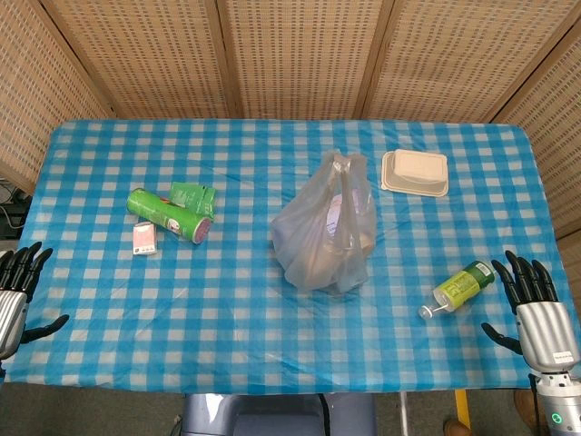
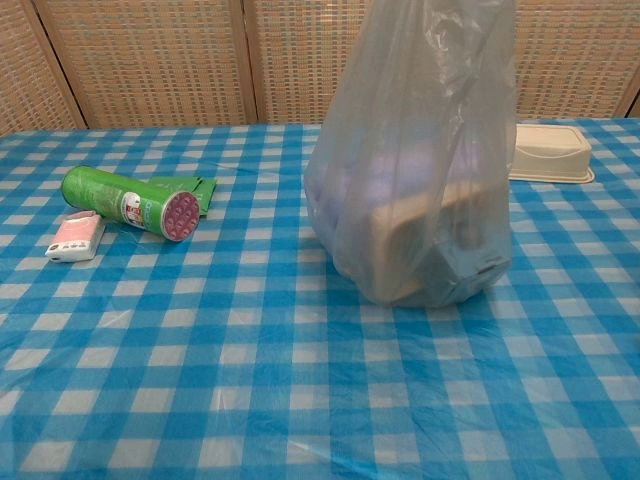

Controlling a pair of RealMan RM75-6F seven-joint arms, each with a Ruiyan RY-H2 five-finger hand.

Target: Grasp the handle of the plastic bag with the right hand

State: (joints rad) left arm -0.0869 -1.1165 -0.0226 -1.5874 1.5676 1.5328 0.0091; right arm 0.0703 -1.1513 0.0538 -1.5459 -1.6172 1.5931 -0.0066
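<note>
A translucent grey plastic bag (image 1: 324, 232) stands upright in the middle of the blue checked table (image 1: 272, 336), with boxes inside. Its handles (image 1: 342, 166) are gathered at the top, pointing up. In the chest view the bag (image 2: 415, 170) fills the centre and its handles run out of the top of the frame. My right hand (image 1: 537, 309) hovers over the table's near right corner, fingers spread, holding nothing, far from the bag. My left hand (image 1: 16, 291) hovers at the near left edge, fingers apart and empty. Neither hand shows in the chest view.
A green-labelled bottle (image 1: 457, 289) lies between my right hand and the bag. A beige lidded container (image 1: 415, 173) sits back right. On the left lie a green tube can (image 1: 169, 214), a green packet (image 1: 193, 196) and a small pink-white box (image 1: 144, 238).
</note>
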